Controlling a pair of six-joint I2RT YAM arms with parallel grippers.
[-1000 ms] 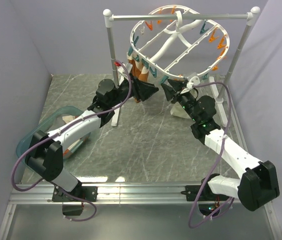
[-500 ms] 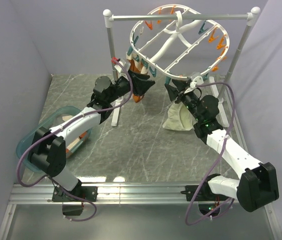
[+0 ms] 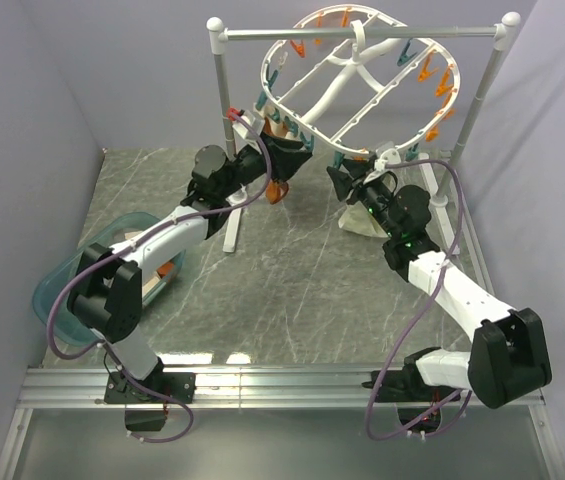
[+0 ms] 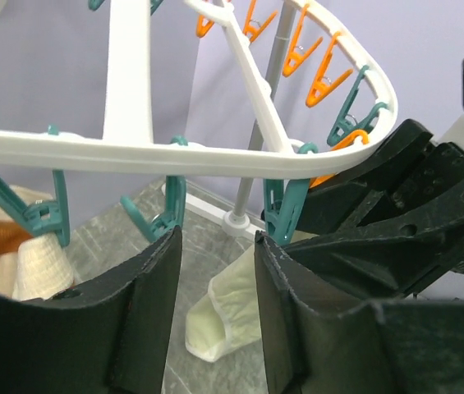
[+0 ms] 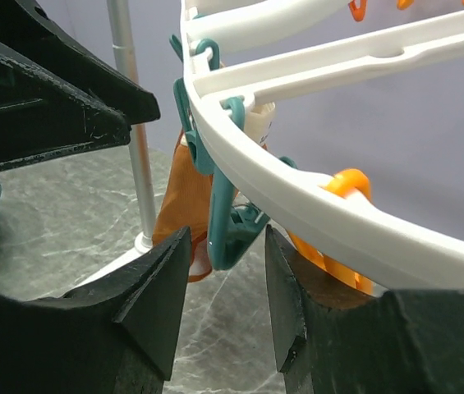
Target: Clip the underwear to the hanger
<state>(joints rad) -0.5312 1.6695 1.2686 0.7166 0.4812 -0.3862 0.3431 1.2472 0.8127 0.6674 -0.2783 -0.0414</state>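
Black fingers of my left gripper (image 4: 217, 242) stand apart with nothing between them, their tips just under the white rim of the hanger (image 4: 133, 152). A teal clip (image 4: 285, 215) hangs off that rim right beside one fingertip. Through the gap I see the underwear (image 4: 230, 316), pale cream, hanging above the grey marble worktop (image 3: 292, 285) below, held by neither arm.

My right gripper (image 5: 227, 238) is likewise open and empty. Its fingers flank a second teal clip (image 5: 230, 215) that hangs from the hanger's rim; I cannot tell whether they touch it. An orange clip (image 5: 342, 187) sits on the rim just beside that one. Beyond, an orange-brown garment (image 5: 184, 193) hangs clipped to the frame, near the pole of the rail stand (image 5: 129, 82).

From above, both grippers meet under the low near edge of the tilted hanger, which hangs by its hook from the stand's top rail. The underwear hangs above the worktop beside the right wrist, close to the stand's right leg. A teal bin (image 3: 50, 285) sits at the worktop's left side.
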